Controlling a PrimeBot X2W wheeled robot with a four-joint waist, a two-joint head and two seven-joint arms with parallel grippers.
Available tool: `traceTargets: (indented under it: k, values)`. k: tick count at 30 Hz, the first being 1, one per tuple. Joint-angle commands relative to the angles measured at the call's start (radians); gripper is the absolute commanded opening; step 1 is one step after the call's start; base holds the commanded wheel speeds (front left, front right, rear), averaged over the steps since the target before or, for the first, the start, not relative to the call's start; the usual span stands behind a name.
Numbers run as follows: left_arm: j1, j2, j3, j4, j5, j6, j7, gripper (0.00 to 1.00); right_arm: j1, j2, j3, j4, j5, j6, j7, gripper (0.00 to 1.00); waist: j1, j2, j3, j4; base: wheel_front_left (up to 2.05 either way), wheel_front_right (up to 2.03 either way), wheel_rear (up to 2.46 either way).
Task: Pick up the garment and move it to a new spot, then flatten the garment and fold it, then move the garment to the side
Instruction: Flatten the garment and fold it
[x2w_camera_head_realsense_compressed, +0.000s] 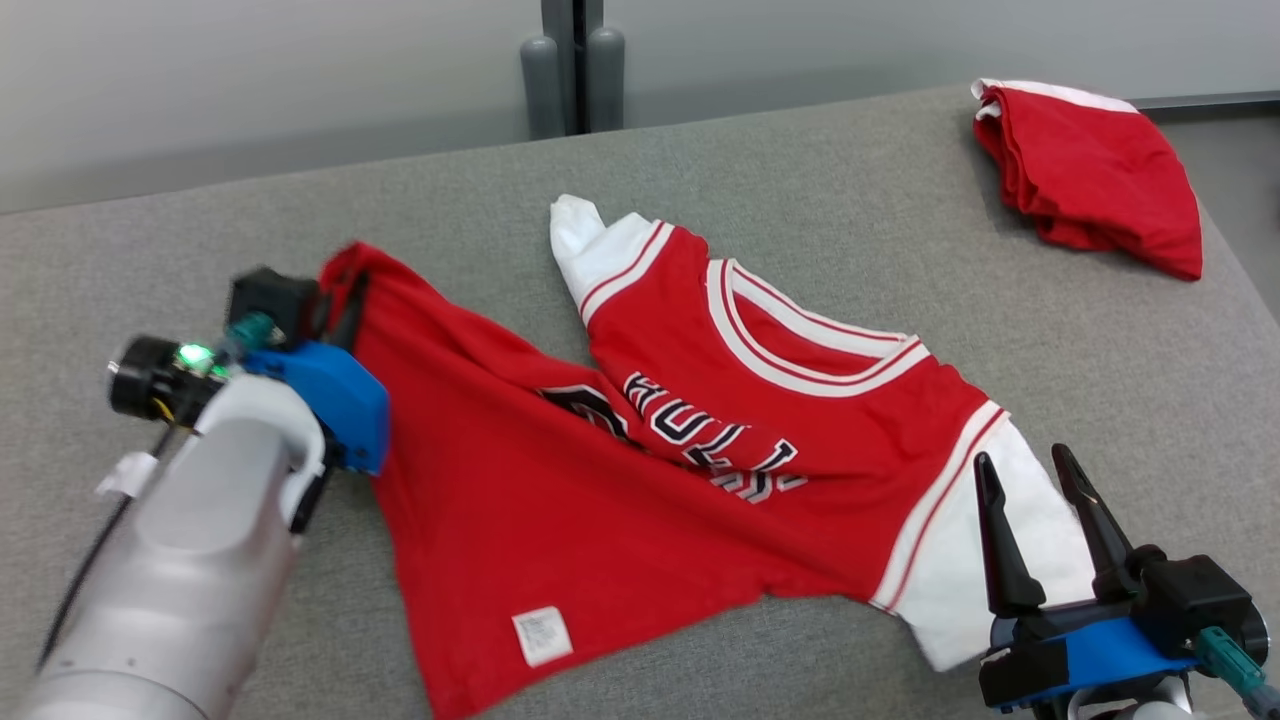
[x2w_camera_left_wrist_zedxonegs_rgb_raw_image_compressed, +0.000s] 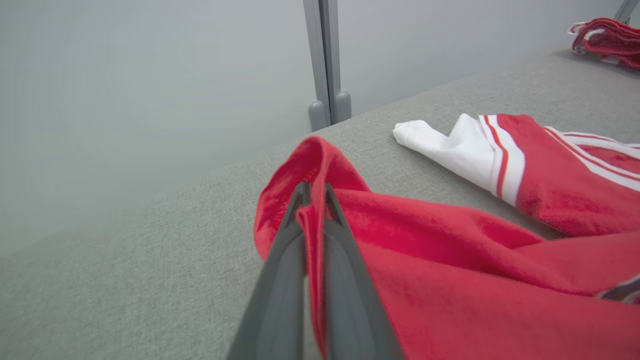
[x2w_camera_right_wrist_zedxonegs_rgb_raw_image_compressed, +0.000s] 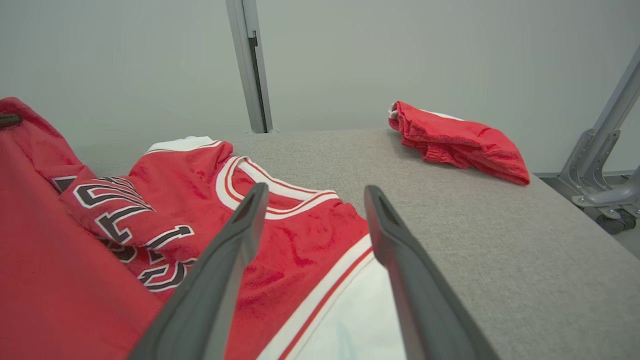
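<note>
The red jersey (x2w_camera_head_realsense_compressed: 640, 480) lay spread and rumpled across the middle of the grey fabric-covered table (x2w_camera_head_realsense_compressed: 800, 170), its white-trimmed collar (x2w_camera_head_realsense_compressed: 800, 340) towards the far side and its hem towards the robot. It had short white sleeves edged with red and white stripes. One sleeve (x2w_camera_head_realsense_compressed: 590, 245) pointed to the far edge, and the other (x2w_camera_head_realsense_compressed: 985, 560) lay at the near right.

Across the chest ran black letters outlined in white. A crease cut through the word, so only "ULL" read with any certainty. Below it, parts of a large black number showed, too folded to make out. A small white label (x2w_camera_head_realsense_compressed: 541, 636) sat near the hem, its print too small to read.

The left claw (x2w_camera_left_wrist_zedxonegs_rgb_raw_image_compressed: 314, 192) was clenched on a fold of the jersey's left edge. In the left wrist view the red cloth was pinched between the dark fingers (x2w_camera_left_wrist_zedxonegs_rgb_raw_image_compressed: 280, 260) and raised off the table.

The right claw (x2w_camera_head_realsense_compressed: 1024, 458) was released and gripped nothing. Its two fingers stood spread over the near white sleeve.

A second red garment (x2w_camera_head_realsense_compressed: 1095, 175) with a white edge lay bunched at the table's far right corner, well apart from the jersey.
</note>
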Motion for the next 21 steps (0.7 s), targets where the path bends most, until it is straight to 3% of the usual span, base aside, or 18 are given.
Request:
traceTargets:
  k: [1, 9, 10, 11, 15, 21]
  values:
    - [-0.042, 0.020, 0.011, 0.010, -0.002, 0.002, -0.007, 0.00, -0.017, -0.002, -0.004, 0.003, 0.004, 0.001, -0.003, 1.00, -0.0001, 0.0000, 0.010, -0.005, 0.00, 0.00, 0.00]
    - [-0.117, 0.068, 0.021, 0.064, 0.002, 0.009, -0.016, 0.00, -0.034, -0.002, -0.018, 0.004, 0.009, 0.001, -0.003, 1.00, -0.0001, 0.0000, 0.046, -0.027, 0.00, 0.00, 0.00]
    - [-0.118, 0.068, 0.021, 0.068, 0.002, 0.009, -0.016, 0.39, -0.032, -0.002, -0.019, 0.004, 0.010, 0.001, -0.003, 1.00, -0.0001, 0.0000, 0.048, -0.027, 0.00, 0.00, 0.00]
    - [-0.118, 0.066, 0.026, 0.070, -0.003, 0.014, -0.018, 1.00, -0.031, -0.002, -0.021, 0.004, 0.012, 0.001, -0.003, 1.00, -0.0001, 0.0000, 0.049, -0.026, 0.00, 0.00, 0.00]
    - [-0.090, 0.056, 0.044, 0.031, -0.008, 0.022, -0.020, 1.00, -0.026, -0.002, -0.022, 0.009, 0.013, 0.001, -0.003, 1.00, -0.0001, 0.0000, 0.042, -0.012, 0.00, 0.00, 0.00]
    - [0.077, 0.079, 0.157, -0.260, 0.024, 0.093, -0.020, 1.00, -0.017, -0.003, -0.028, 0.010, -0.003, 0.001, -0.003, 1.00, -0.0001, 0.0000, -0.006, 0.031, 0.00, 0.00, 0.00]
